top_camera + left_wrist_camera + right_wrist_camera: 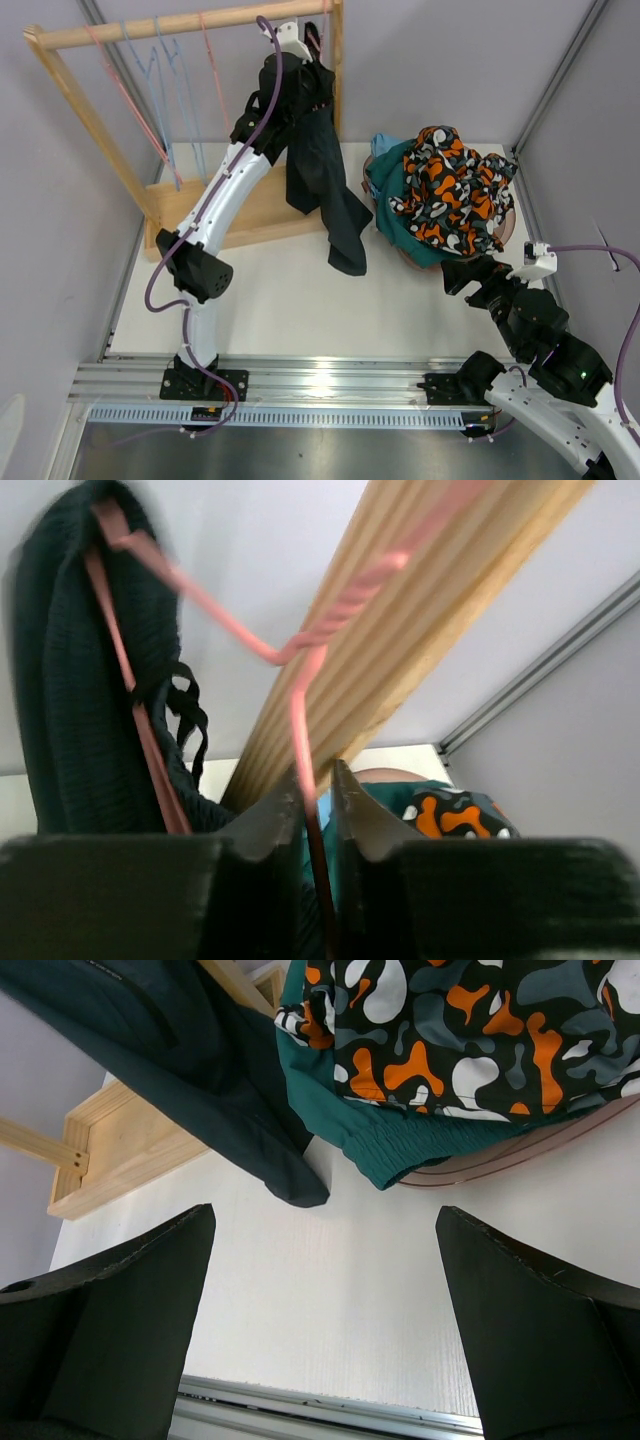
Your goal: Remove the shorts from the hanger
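Confirm the left pincer [318,780] closing on the sloping arm of the pink hanger [300,645], just below the twisted neck and directly under the wooden rod [430,590]. Locate the black shorts [70,680] to the left of the fingers, hung on the hanger's arm and trailing down past the wrist. Keep the hanger hung on the rod while working the shorts off it. Avoid twisting, since thin wire probably pivots between the pads. Watch the drawstring [185,710] for snags on the way out. Leave the right pincer [325,1215] spread wide and empty over the table [330,1310]. Find the patterned shorts [450,1020] and teal shorts [400,1140] piled just ahead of its fingertips, with the black shorts' lower hem ahead and to its left.
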Motion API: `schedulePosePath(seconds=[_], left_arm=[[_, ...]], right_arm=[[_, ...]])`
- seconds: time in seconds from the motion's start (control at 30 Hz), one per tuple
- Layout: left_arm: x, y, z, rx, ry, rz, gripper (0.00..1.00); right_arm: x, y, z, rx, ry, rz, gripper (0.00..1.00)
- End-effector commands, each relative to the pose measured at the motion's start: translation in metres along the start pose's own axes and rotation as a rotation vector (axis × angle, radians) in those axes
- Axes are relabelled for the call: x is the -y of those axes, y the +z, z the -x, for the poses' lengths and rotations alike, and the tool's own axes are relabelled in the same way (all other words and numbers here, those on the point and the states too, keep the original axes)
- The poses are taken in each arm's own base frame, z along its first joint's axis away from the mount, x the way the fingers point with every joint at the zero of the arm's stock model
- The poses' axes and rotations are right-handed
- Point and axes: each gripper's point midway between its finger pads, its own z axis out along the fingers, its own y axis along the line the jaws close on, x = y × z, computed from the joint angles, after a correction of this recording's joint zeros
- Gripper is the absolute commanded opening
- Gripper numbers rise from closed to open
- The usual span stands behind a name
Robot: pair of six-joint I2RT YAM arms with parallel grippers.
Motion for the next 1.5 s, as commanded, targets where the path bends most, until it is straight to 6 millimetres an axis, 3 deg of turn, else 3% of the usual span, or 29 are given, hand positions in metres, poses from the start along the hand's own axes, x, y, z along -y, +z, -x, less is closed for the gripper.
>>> schedulePosePath(seconds=[0.0,0.03,0.2,0.3,0.4,0.43,0.47,0.5,0.53,0.57,0.6,0.63,0.67,0.7,0.73,0.77,0.8,0.83,0.87,0.9,0.93,1.0,1.03,1.17,1.23,1.47], left_arm=[[0.010,-0.003,0.014,0.027,-0.016,-0.040,0.07],[0.009,-0.003,0.013,0.020,-0.021,-0.037,0.00],[0.018,-0.024,0.040,0.054,-0.014,-0.055,0.00],[0.027,-0.046,0.062,0.076,-0.010,-0.080,0.00],[0.032,-0.071,0.080,0.086,-0.019,-0.090,0.00],[0.031,-0.076,0.079,0.076,-0.026,-0.086,0.00],[0.032,-0.082,0.085,0.087,-0.035,-0.090,0.00],[0.036,-0.096,0.099,0.112,-0.054,-0.098,0.00],[0.036,-0.100,0.099,0.109,-0.061,-0.097,0.00],[0.037,-0.105,0.103,0.114,-0.070,-0.100,0.00],[0.038,-0.112,0.108,0.116,-0.081,-0.102,0.00],[0.039,-0.115,0.109,0.116,-0.086,-0.102,0.00],[0.039,-0.118,0.110,0.115,-0.090,-0.104,0.00],[0.039,-0.122,0.110,0.109,-0.098,-0.103,0.00],[0.041,-0.127,0.114,0.112,-0.104,-0.109,0.00],[0.041,-0.129,0.114,0.110,-0.106,-0.111,0.00],[0.041,-0.131,0.114,0.105,-0.112,-0.113,0.00],[0.042,-0.134,0.116,0.109,-0.112,-0.116,0.00],[0.042,-0.135,0.115,0.105,-0.112,-0.118,0.00],[0.042,-0.137,0.116,0.102,-0.111,-0.118,0.00],[0.042,-0.139,0.117,0.103,-0.111,-0.117,0.00],[0.043,-0.144,0.119,0.107,-0.110,-0.119,0.00],[0.040,-0.142,0.114,0.095,-0.109,-0.113,0.00],[0.040,-0.156,0.119,0.110,-0.109,-0.120,0.00],[0.039,-0.160,0.116,0.101,-0.109,-0.119,0.00],[0.037,-0.195,0.125,0.118,-0.132,-0.130,0.00]], right_arm=[[-0.001,-0.001,0.007,0.033,0.006,0.007,0.99],[-0.001,0.000,0.007,0.033,0.006,0.007,0.99],[-0.002,0.003,0.005,0.033,-0.004,0.009,0.99],[-0.012,0.007,0.007,0.031,-0.041,0.044,0.99],[-0.054,0.012,0.024,0.039,-0.055,0.188,0.99],[-0.082,0.006,0.042,0.065,-0.061,0.297,0.99],[-0.095,0.008,0.048,0.063,-0.073,0.330,1.00],[-0.110,0.024,0.042,0.021,-0.109,0.337,0.99],[-0.124,0.028,0.047,0.017,-0.139,0.370,0.99],[-0.142,0.026,0.067,0.042,-0.136,0.399,0.99],[-0.155,0.046,0.057,-0.002,-0.169,0.390,0.99],[-0.171,0.048,0.058,-0.012,-0.182,0.422,0.99],[-0.190,0.045,0.076,0.016,-0.183,0.458,0.99],[-0.205,0.060,0.065,-0.022,-0.212,0.458,0.99],[-0.217,0.064,0.067,-0.014,-0.221,0.466,0.99],[-0.237,0.059,0.059,-0.027,-0.256,0.509,0.99],[-0.256,0.054,0.070,-0.002,-0.254,0.539,0.99],[-0.268,0.067,0.056,-0.022,-0.286,0.516,1.00],[-0.287,0.059,0.045,-0.039,-0.303,0.555,0.99],[-0.300,0.057,0.052,-0.017,-0.304,0.558,0.99],[-0.311,0.065,0.035,-0.043,-0.327,0.555,0.99],[-0.333,0.058,0.026,-0.049,-0.324,0.584,0.99],[-0.342,0.063,0.012,-0.064,-0.335,0.590,0.99],[-0.367,0.061,-0.007,-0.072,-0.334,0.611,0.99],[-0.374,0.062,-0.007,-0.058,-0.334,0.607,0.99],[-0.366,0.098,-0.018,0.000,-0.394,0.475,0.96]])
